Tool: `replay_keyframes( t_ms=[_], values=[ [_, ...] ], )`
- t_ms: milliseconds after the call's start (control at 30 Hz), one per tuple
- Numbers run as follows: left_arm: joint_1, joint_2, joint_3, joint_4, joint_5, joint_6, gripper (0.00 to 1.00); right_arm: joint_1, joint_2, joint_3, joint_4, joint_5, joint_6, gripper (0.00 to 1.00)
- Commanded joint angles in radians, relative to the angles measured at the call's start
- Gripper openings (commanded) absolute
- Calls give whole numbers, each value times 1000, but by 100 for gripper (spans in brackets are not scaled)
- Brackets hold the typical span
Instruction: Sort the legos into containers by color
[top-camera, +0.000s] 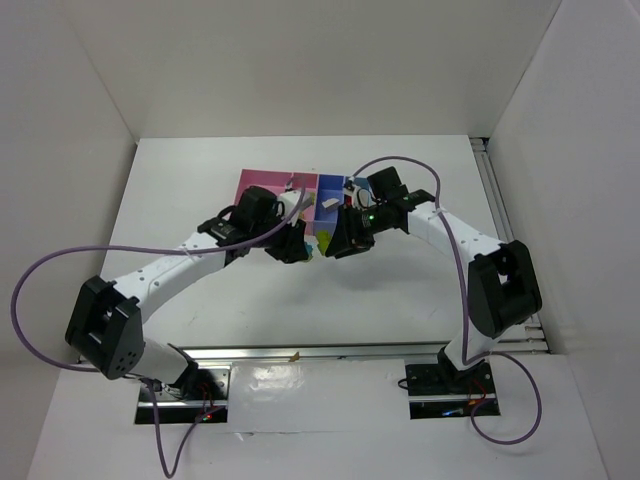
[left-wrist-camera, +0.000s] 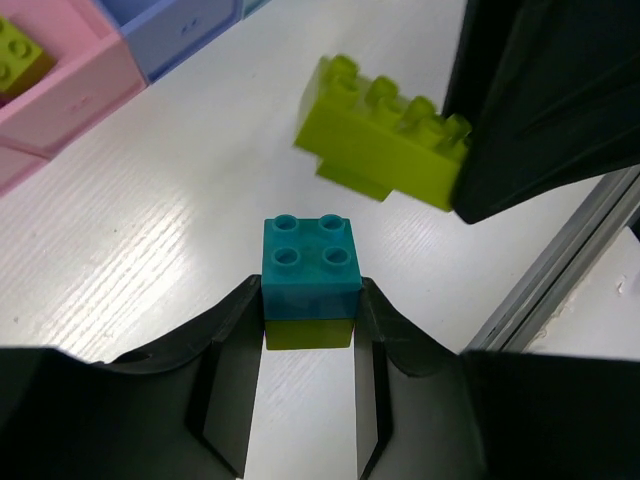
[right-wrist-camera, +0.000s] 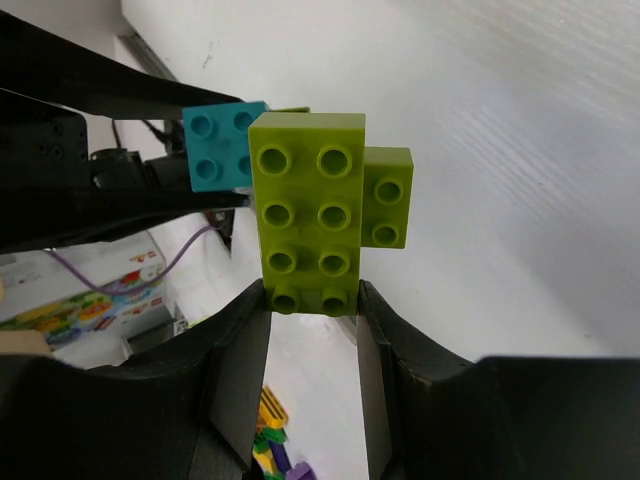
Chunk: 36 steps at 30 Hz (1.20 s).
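My left gripper (left-wrist-camera: 311, 297) is shut on a teal brick (left-wrist-camera: 311, 262) stacked on a lime green brick (left-wrist-camera: 309, 333). My right gripper (right-wrist-camera: 312, 295) is shut on a long lime green brick (right-wrist-camera: 307, 205) with a smaller lime piece (right-wrist-camera: 387, 196) joined at its side. The two grippers (top-camera: 300, 246) (top-camera: 338, 240) face each other closely over the table, just in front of the tray (top-camera: 262, 181). The long lime brick (left-wrist-camera: 385, 135) hangs beside the teal one. A pink bin (left-wrist-camera: 70, 75) holds a lime brick (left-wrist-camera: 18, 55). The blue bin (top-camera: 331, 186) holds a pale brick (top-camera: 327, 203).
The right arm hides the tray's right end. A metal rail (top-camera: 500, 205) runs along the table's right edge and another (top-camera: 320, 352) along the near edge. White walls close in the table at the left, back and right.
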Motion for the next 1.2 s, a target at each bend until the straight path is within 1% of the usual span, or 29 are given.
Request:
replay_keyframes(
  t_ms=[0,67,100,200,233,300,333,367,400,467,533,600,800,833,867,900,933,967,1033,1067,1133,1167],
  values=[
    [32,-9,-8,48,46,-34,0,-4,-39,46,-10,73,-11,28],
    [57,-9,-19,60,66,-56,0,5,-28,58,-30,102,-21,28],
    [57,-9,-19,69,66,-57,0,19,-19,70,-44,143,-21,28],
    [81,-9,-19,59,52,-78,0,30,-10,81,-55,162,-30,28],
    [109,-9,-19,59,52,-78,0,30,-10,81,-55,162,-30,28],
    [135,-9,-39,48,32,-124,0,39,-1,81,-46,173,-21,28],
    [167,-9,-39,37,32,-139,0,39,11,90,-46,222,-21,28],
    [183,-9,-39,37,32,-153,0,66,22,104,-87,258,-21,28],
    [195,-9,-39,10,32,-184,0,80,33,124,-105,345,-30,28],
    [218,19,-39,-16,41,-202,0,135,70,143,-154,447,-30,28],
    [218,31,-51,-36,2,-242,0,166,91,153,-165,545,-20,28],
    [218,56,-62,-61,-38,-280,0,188,104,153,-165,567,-11,28],
    [218,106,-99,-70,-95,-314,0,197,134,132,-155,567,-1,28],
    [218,128,-99,-70,-104,-314,1,197,134,123,-155,567,8,28],
    [218,137,-99,-70,-104,-314,11,197,143,123,-146,567,8,28],
    [218,146,-99,-70,-115,-314,15,197,143,112,-145,576,8,28],
    [218,146,-99,-79,-129,-314,15,197,143,112,-145,576,8,28],
    [218,160,-99,-79,-129,-314,22,197,153,112,-145,610,18,28],
    [218,172,-90,-88,-143,-314,28,208,163,112,-155,651,29,28],
    [218,183,-90,-88,-143,-314,30,208,176,112,-155,694,29,28],
    [218,194,-71,-88,-143,-314,33,217,185,112,-155,730,55,28],
    [218,194,-71,-88,-143,-314,33,217,197,103,-155,757,55,28]
  ],
)
